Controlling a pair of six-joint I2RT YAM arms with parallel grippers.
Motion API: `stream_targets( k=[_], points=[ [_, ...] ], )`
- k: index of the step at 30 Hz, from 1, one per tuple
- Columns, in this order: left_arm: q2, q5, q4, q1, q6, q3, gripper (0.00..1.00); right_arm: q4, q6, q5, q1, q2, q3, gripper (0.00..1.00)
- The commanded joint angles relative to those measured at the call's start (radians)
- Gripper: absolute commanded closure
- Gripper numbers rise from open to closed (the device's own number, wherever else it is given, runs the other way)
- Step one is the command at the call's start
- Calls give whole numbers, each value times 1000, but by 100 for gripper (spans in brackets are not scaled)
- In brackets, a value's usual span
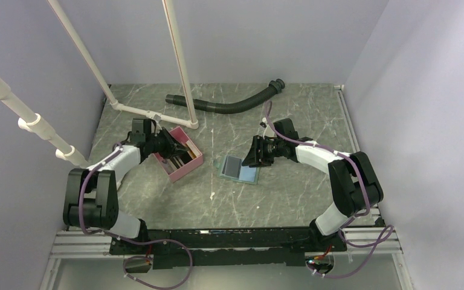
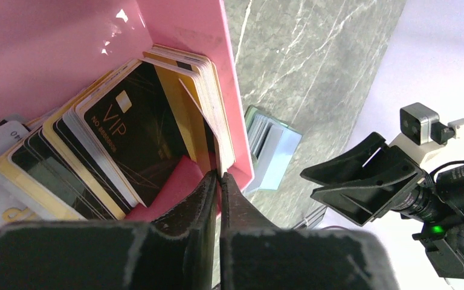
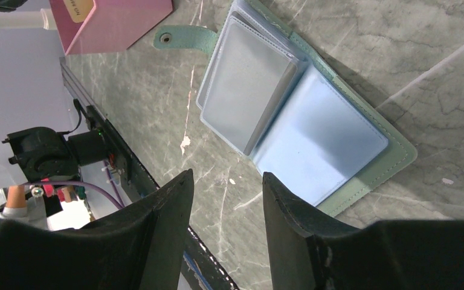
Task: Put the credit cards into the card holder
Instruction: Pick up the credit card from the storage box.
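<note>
Thin, stiff, slick credit cards [image 2: 133, 127]; prob. best pinched by edge. L gripper [image 2: 219, 176] together at stack in pink box [image 2: 48, 54], R gripper [image 3: 226, 178] apart near card holder [image 3: 320, 145].

Gold lettering is read on one card only.
On the black card [image 2: 132, 138] standing in the pink box [image 2: 54, 54], "VIP" is printed in gold; beneath it a line beginning "NO." is followed by digits too small to be made out. Dark print on an orange-yellow card [image 3: 77, 6] cannot be read.
</note>
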Motion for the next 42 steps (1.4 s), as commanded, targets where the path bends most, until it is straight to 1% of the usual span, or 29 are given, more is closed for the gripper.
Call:
stream_targets(
  k=[1,8,19,25,28,31,33,35,40,42],
  points=[
    [-64,2,-82,5,39,46,92,32,3,-12,1,-9,-3,52],
    [-105,-15,-200,14,65,79,100,32,5,-12,1,-10,-5,52],
    [-183,-80,-498,21,116,234,100,33,15,-29,2,6,12,52],
    [-218,-43,-600,21,110,313,100,23,39,-43,25,-8,45,52],
    [-231,47,-588,21,86,328,100,34,75,-74,49,-26,64,52],
    [-235,165,-529,21,31,319,100,88,156,-140,71,-56,77,51],
    [-238,257,-454,21,-25,296,100,147,244,-188,78,-83,78,50],
    [-245,324,-379,21,-84,270,100,246,347,-219,82,-109,73,48],
    [-259,403,-273,17,-181,235,100,446,610,-237,85,-138,63,45],
    [-268,433,-209,13,-243,212,100,528,721,-235,89,-135,60,44]
  ],
)
